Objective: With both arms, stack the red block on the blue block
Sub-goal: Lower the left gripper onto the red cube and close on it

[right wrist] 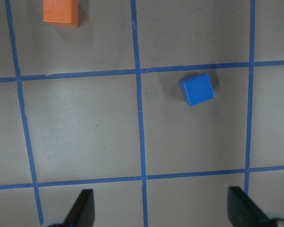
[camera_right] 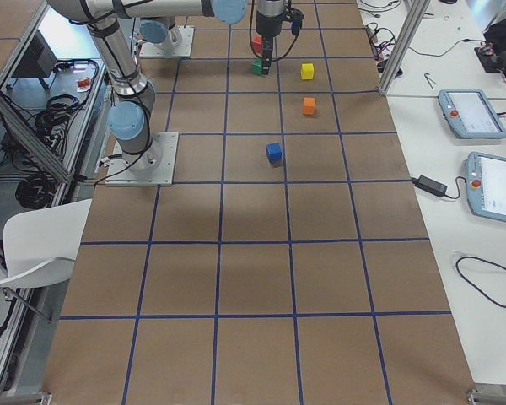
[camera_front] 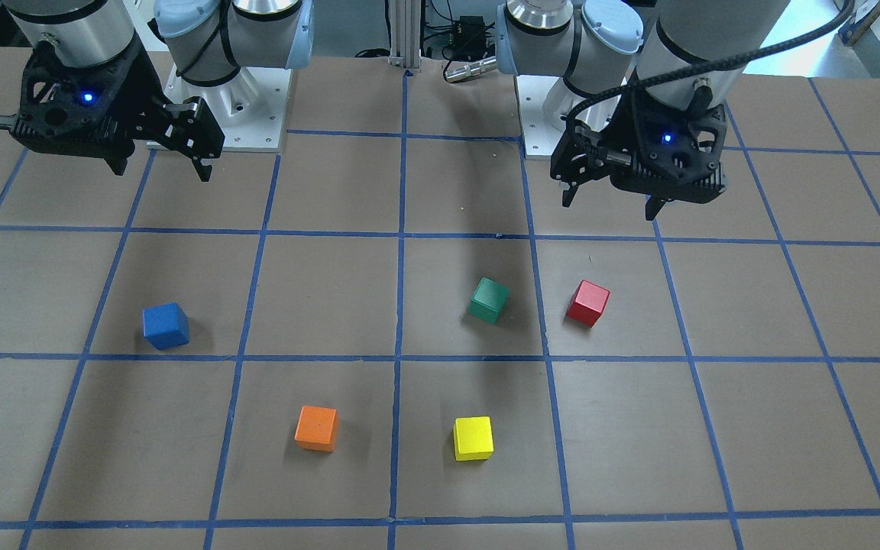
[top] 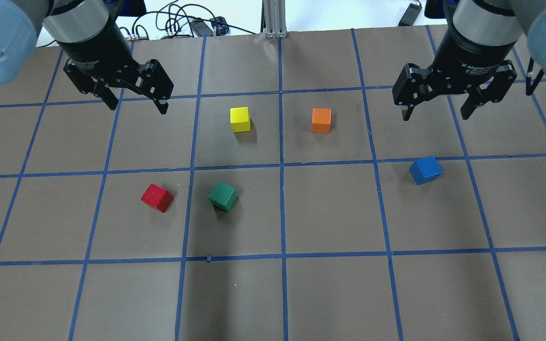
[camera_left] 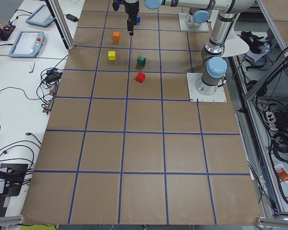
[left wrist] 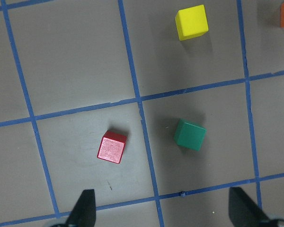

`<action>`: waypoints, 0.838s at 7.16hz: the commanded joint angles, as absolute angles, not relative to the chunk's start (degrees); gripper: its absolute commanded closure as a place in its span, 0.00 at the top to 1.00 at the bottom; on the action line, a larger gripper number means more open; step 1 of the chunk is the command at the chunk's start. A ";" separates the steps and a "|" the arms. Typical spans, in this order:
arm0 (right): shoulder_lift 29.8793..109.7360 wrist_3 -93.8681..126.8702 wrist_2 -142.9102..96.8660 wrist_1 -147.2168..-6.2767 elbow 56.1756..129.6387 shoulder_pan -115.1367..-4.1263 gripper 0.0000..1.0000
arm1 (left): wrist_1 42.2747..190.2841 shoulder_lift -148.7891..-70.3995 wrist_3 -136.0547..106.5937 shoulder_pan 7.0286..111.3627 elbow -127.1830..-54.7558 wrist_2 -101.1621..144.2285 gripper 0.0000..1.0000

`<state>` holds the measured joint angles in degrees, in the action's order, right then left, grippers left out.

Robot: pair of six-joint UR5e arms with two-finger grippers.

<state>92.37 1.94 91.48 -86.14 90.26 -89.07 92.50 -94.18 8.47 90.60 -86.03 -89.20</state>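
Red block: lies flat on the brown table, on my left half; turned at an angle to the blue tape grid; sits wholly inside one square; nothing touches it and nothing rests on it.
Blue block: lies on the table on my right half, well apart from the red block; alone in its square, close to the tape line on the side away from my base; slightly rotated against the grid; its top face is bare.
Left gripper: hangs clear above the table; jaws spread wide; nothing between them; my left wrist camera looks straight down on the red block, which shows ahead of the fingertips, nearer the one on that view's left.
Right gripper: hangs clear above the table; jaws spread wide and empty; my right wrist camera looks down on the blue block, ahead of the fingertips and nearer the one on that view's right.
Green block: near the red block, in the next square, one tape line between them; not touching.
Yellow block and orange block: in adjoining squares farther from my base, apart from each other and from both task blocks.
Stack: not yet made; red and blue both on the table surface.
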 commanded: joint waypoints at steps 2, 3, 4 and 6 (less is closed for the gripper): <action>92.37 1.93 91.58 -86.22 90.18 -88.86 1.00 | 88.87 -93.87 14.81 88.69 -95.33 -91.12 1.00; 92.46 1.93 91.58 -86.22 90.18 -88.68 1.00 | 86.16 -94.56 15.46 86.68 -97.88 -91.32 1.00; 92.37 2.02 91.58 -86.05 90.26 -89.03 1.00 | 82.39 -95.35 16.69 85.18 -101.13 -91.41 1.00; 92.46 2.02 91.67 -86.04 90.79 -88.77 1.00 | 66.27 -95.80 22.38 84.29 -112.09 -94.82 1.00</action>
